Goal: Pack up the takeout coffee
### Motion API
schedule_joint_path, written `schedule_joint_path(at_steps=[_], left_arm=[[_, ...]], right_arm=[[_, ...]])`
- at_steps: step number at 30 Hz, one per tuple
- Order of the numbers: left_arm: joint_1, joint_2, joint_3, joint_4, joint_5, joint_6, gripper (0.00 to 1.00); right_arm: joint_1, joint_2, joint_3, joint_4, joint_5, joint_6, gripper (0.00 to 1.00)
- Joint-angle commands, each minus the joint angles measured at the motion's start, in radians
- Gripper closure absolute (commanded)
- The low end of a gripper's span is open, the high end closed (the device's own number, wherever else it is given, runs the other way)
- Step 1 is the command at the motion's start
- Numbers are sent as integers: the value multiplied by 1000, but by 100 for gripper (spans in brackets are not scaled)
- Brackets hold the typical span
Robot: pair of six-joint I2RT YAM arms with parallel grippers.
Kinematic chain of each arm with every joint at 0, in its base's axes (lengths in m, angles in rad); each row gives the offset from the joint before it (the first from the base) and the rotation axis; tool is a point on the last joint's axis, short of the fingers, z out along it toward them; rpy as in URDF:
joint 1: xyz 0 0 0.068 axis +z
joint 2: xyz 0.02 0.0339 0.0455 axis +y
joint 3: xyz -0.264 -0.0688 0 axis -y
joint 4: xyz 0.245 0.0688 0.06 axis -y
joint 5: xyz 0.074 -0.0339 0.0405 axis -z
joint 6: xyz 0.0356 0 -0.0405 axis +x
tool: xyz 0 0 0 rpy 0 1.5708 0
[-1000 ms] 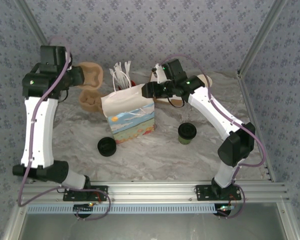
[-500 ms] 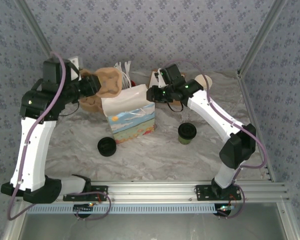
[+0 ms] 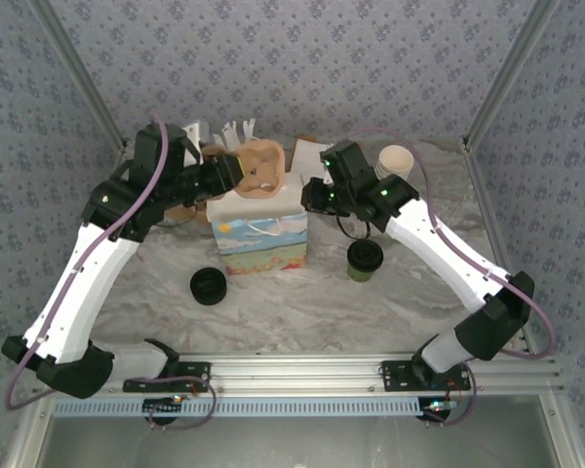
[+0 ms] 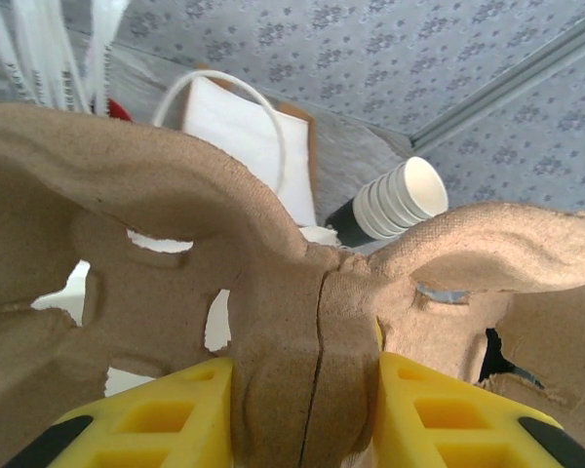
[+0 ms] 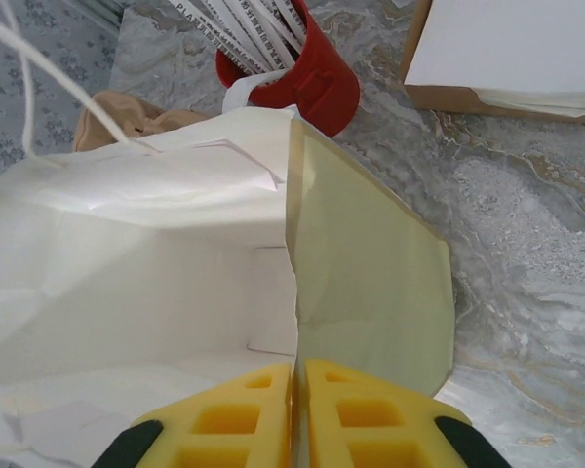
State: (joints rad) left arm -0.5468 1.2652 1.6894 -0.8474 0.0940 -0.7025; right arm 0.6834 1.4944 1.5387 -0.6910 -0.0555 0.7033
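The takeout coffee [image 3: 365,258], a dark green cup with a black lid, stands on the table to the right of the paper bag [image 3: 260,239]. My left gripper [image 3: 226,176] is shut on the middle ridge of a brown pulp cup carrier [image 3: 260,170], holding it over the bag's open top. In the left wrist view the carrier [image 4: 302,322] sits squeezed between my yellow fingers [image 4: 146,419]. My right gripper [image 5: 298,409] is shut on the bag's right wall [image 5: 366,273], with the white bag interior [image 5: 146,263] to its left. In the top view that right gripper [image 3: 312,195] is at the bag's upper right corner.
A lone black lid [image 3: 208,286] lies left of the bag's front. A stack of unlidded cups [image 3: 395,161] lies at the back right. Behind the bag are a white box [image 3: 307,154] and a red cup of sticks [image 5: 302,83]. Patterned walls close in the back and sides.
My left arm has swung right, carrying the carrier from the back left to above the bag. My right gripper has moved right and closed on the bag's right wall.
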Motion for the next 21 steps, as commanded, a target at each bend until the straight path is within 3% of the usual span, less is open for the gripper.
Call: schedule_joint_path(at_steps=[1,11,17,21], left_arm=[[-22,-48,-38,107,5,-64,65],[-42,-65,-121,190,42,-117,65],[-47,-44,-118,218,75,-130,65],[-50,-46,-120,229,84,-139,65]], right_arm=[[10,-29,-34,0,48,65,89],[24,-154,-127,34,43,153,83],[-15,-205,-116,20,33,116,69],[-93,-191,-109,114,-58,-23,59]])
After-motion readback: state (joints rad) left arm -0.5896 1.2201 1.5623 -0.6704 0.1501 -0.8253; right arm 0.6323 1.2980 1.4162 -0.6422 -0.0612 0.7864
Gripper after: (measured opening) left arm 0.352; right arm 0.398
